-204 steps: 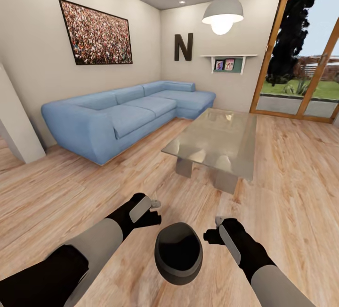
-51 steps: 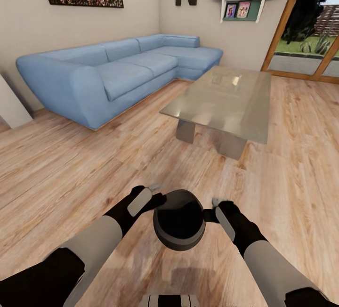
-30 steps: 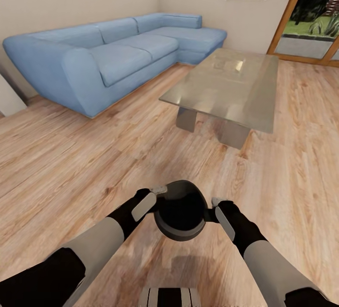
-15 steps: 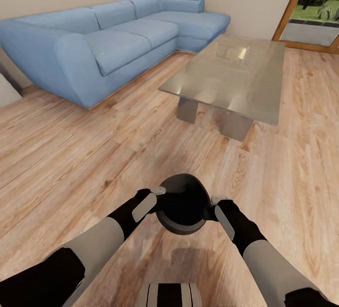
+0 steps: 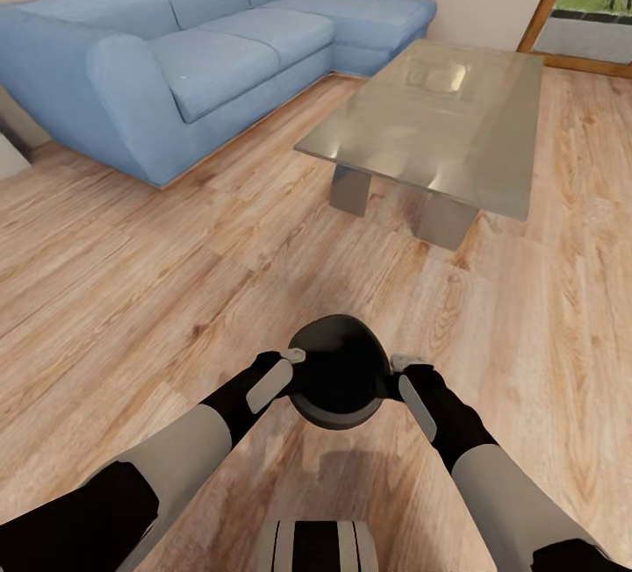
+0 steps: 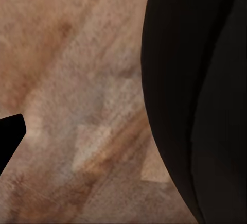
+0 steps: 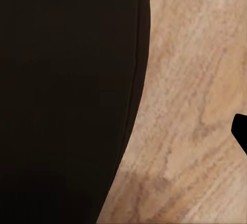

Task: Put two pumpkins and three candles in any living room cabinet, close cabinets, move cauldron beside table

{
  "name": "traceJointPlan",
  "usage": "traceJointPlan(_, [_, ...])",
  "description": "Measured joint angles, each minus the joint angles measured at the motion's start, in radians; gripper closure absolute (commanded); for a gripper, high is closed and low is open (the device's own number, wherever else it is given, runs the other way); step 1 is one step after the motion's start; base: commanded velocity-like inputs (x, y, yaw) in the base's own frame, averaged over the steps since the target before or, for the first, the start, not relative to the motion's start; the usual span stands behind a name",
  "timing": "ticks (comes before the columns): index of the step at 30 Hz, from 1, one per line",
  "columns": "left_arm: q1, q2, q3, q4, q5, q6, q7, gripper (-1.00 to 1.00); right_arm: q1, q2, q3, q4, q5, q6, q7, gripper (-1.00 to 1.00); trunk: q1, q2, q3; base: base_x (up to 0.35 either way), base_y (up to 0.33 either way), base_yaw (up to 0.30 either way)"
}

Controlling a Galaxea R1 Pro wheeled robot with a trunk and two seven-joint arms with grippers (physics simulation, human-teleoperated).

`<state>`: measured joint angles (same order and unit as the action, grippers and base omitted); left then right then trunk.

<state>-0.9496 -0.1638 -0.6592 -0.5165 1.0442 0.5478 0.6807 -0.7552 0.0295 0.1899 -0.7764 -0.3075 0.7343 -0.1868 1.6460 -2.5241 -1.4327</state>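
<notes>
Dark and rounded, the cauldron (image 5: 337, 370) sits between my two arms in the head view, with the left gripper (image 5: 297, 357) pressed to one side of its rim and the right gripper (image 5: 397, 365) to the other. Each appears to be grasping the cauldron's edge, though I cannot tell from the wrist views how the jaws stand; they show mostly the black wall of the pot (image 6: 200, 95) against wood. Whether the cauldron is lifted or resting on the floor (image 5: 132, 291) I cannot say; a faint shadow lies below it. The glass-topped table (image 5: 439, 116) stands ahead, well apart from the pot, with the blue sofa (image 5: 202, 54) beyond to the left. By my reading, I am in the cauldron step: it is held but not yet beside the table, so carrying it forward and setting it down remains. Of pumpkins, candles and cabinet I can judge nothing here, so I cannot confirm those parts are finished.
</notes>
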Motion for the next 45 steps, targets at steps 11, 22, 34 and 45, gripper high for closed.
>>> traceJointPlan(11, [0.000,0.003,0.001,-0.019,-0.001,0.003,0.003,-1.00,0.000,0.000,0.000,0.000,0.008,0.002,0.000,-1.00,0.000,0.000,0.000,0.000,0.000,0.000])
traceJointPlan(22, [0.000,0.002,0.001,-0.008,0.007,-0.001,0.001,1.00,0.000,0.000,0.001,0.000,-0.007,-0.001,0.004,1.00,0.000,0.000,0.000,0.000,0.000,0.000])
traceJointPlan(34, [0.000,0.002,0.000,-0.007,0.006,-0.002,0.016,1.00,0.000,0.000,0.000,-0.001,0.009,0.002,0.002,1.00,0.000,0.000,0.000,0.000,0.000,0.000])
traceJointPlan(45, [0.000,0.002,0.000,-0.017,0.004,-0.001,0.058,1.00,0.000,0.000,0.001,-0.003,0.025,0.005,0.017,1.00,0.000,0.000,0.000,0.000,0.000,0.000])
